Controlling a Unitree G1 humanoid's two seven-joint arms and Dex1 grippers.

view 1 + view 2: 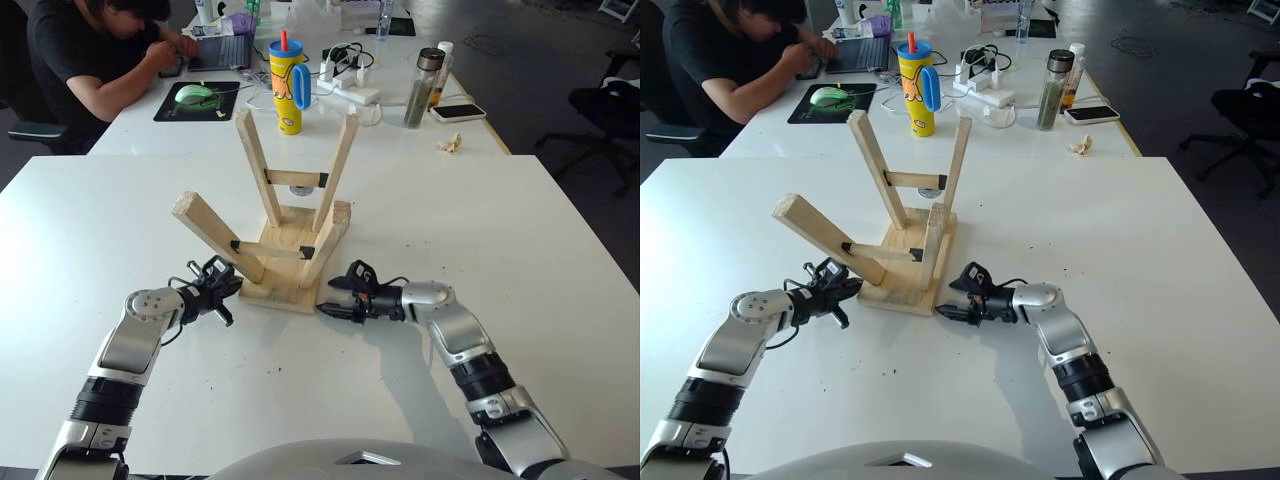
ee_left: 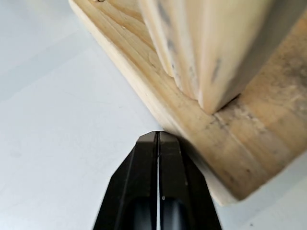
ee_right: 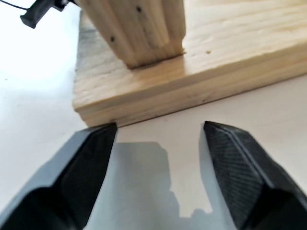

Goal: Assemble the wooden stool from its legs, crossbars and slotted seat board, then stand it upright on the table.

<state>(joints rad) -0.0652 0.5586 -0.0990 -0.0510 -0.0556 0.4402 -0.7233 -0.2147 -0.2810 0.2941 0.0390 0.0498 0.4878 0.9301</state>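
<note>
The stool [image 1: 290, 225] is sitting upside down near the middle of the white counter [image 1: 500, 250], with its seat board [image 1: 285, 285] lying flat on the surface and its legs pointing up. The two far legs [image 1: 257, 165] are leaning away from each other, with a crossbar [image 1: 295, 179] joining them. A near leg [image 1: 215, 235] is slanting out to the robot's left, and a second crossbar [image 1: 272, 250] is linking it to the leg beside it. The left gripper [image 2: 158, 139] is lying low on the counter just beside the board's left edge, its fingers [image 2: 144, 182] pressing together with nothing between them. Whether the tip is touching the wood cannot be told. The right gripper [image 3: 159, 127] is resting low at the board's near right corner, its fingers [image 3: 91, 153] spreading wide and pointing at the board's edge, holding nothing. On a second counter behind, a yellow cup [image 1: 287, 85], a bottle [image 1: 425, 87] and a phone [image 1: 457, 112] are standing well apart from the stool.
</note>
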